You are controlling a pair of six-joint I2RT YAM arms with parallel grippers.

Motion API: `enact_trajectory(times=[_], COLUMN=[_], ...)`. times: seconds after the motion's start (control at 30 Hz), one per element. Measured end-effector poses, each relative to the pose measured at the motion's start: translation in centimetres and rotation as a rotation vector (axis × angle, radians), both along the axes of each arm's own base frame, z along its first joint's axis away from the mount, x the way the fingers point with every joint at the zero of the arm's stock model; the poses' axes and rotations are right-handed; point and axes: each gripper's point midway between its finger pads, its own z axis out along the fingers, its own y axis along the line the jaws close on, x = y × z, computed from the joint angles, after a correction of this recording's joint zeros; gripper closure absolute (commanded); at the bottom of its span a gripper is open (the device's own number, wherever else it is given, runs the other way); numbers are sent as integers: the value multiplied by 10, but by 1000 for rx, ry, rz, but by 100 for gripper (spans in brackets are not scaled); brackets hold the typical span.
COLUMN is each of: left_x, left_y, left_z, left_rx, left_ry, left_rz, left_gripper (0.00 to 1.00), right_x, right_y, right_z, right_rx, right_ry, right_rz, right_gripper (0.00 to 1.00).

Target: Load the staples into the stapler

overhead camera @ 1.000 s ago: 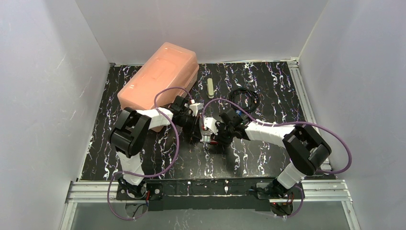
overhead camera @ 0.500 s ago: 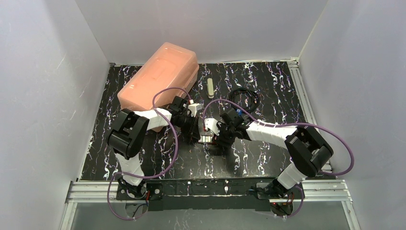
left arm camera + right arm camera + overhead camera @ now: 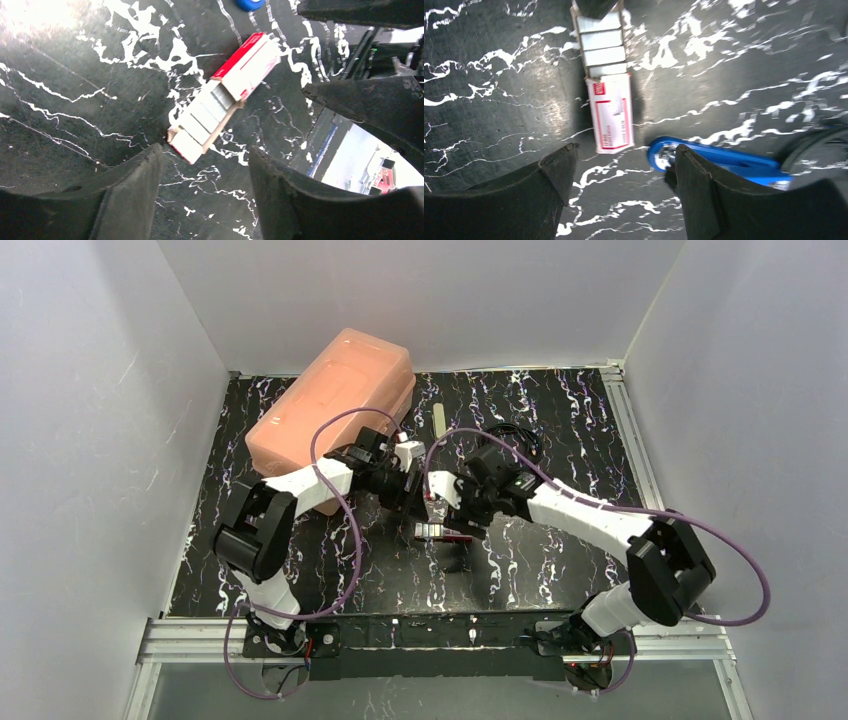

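Note:
The staples lie flat on the black marbled table. The red-and-white sleeve is slid halfway off the tray, and rows of staples show in the tray. In the top view the box sits just below both grippers. My left gripper hovers open above the tray end, holding nothing. My right gripper hovers open over the sleeve end, also holding nothing. The blue stapler lies beside the box, by the right gripper's right finger. In the top view the right arm hides the stapler.
A large salmon-pink plastic case stands at the back left, behind the left arm. A pale stick-shaped object and a coiled black cable lie further back. White walls close in on three sides.
Both grippers have opened and drawn up and back from the staples box. The box was held between them and now rests on the table with its tray pulled out.

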Motion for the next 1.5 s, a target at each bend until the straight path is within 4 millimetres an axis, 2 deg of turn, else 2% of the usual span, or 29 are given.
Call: enact_trajectory(times=[0.13,0.2,0.3,0.47,0.7,0.87,0.97,1.0,1.17,1.27,1.4,1.5], left_x=[4,7,14,24,26,26,28,30,33,33,32,31], left_y=[-4,-4,-2,7,18,21,23,26,29,29,29,30], left_z=[28,41,57,72,90,103,105,105,105,105,105,105], left_rx=[-56,-82,-111,-145,-169,-187,-189,-188,-187,-187,-185,-183], left_ry=[-58,-85,-119,-138,-172,-206,-212,-213,-216,-219,-222,-223], left_rz=[-28,-31,-25,3,21,23,29,38,47,45,42,39], left_gripper=[18,15,11,8,8,8,8,8,9,9,10,10], right_x=[21,34,48,66,69,73,73,72,74,77,76,75], right_y=[0,-8,-23,-41,-45,-49,-52,-52,-48,-45,-49,-51], right_z=[35,44,47,36,13,0,-9,-16,-19,-21,-24,-21], right_rx=[37,24,-20,-137,-253,-318,-363,-391,-398,-393,-393,-385], right_ry=[-85,-114,-127,-101,-32,-12,-4,-2,-18,-38,-39,-43], right_rz=[38,54,79,178,347,418,449,472,483,471,416,355], right_gripper=[18,17,16,15,12,15,20,26,52,64,69,69])
